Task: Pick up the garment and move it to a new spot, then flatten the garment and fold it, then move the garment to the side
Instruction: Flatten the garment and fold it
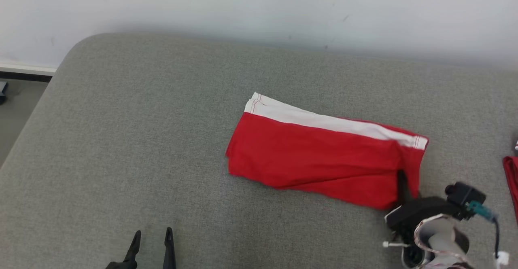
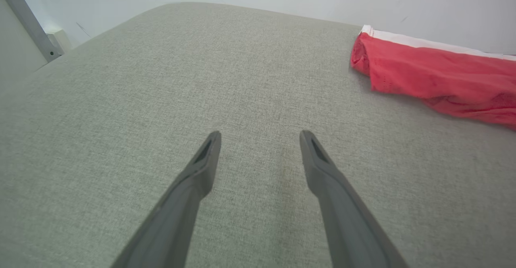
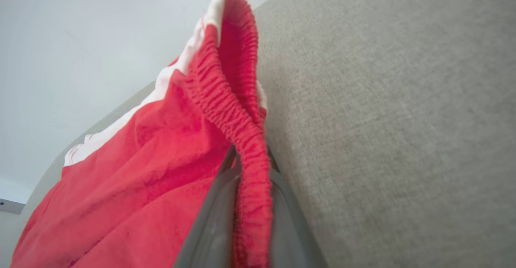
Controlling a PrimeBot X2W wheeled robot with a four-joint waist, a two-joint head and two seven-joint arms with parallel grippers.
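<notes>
**A:** Jaws first. What does the head view give?

**B:** The left gripper (image 1: 153, 231) sits at the bottom edge. Its two fingers are apart over the bare grey cushion (image 1: 121, 139), with nothing between them. The right gripper (image 1: 401, 182) is at the lower right, with a dark finger pushed in at the near right corner of the garment (image 1: 319, 159). From up there I cannot tell how tightly it grips.

**A:** And where does the garment lie?

**B:** It lies folded, right of the cushion's middle and well apart from the left gripper. It is red, with a white stripe (image 1: 323, 120) along its far edge. A second red cloth (image 1: 512, 180) shows at the right edge, and a pale wall (image 1: 243, 6) runs behind the cushion.

**A:** Left wrist view?

**B:** The left gripper (image 2: 261, 134) has both fingers spread wide and empty, just above the cushion. The garment (image 2: 435, 74) lies off to the upper right, well clear of the tips.

**A:** Right wrist view?

**B:** There the right gripper (image 3: 252, 167) is clamped on the garment's elastic waistband (image 3: 246, 147). One finger is on each side, and the gathered red band is pinched between them. The band rises in a loop ahead of the fingers, and the rest of the fabric spreads away to the left.
</notes>
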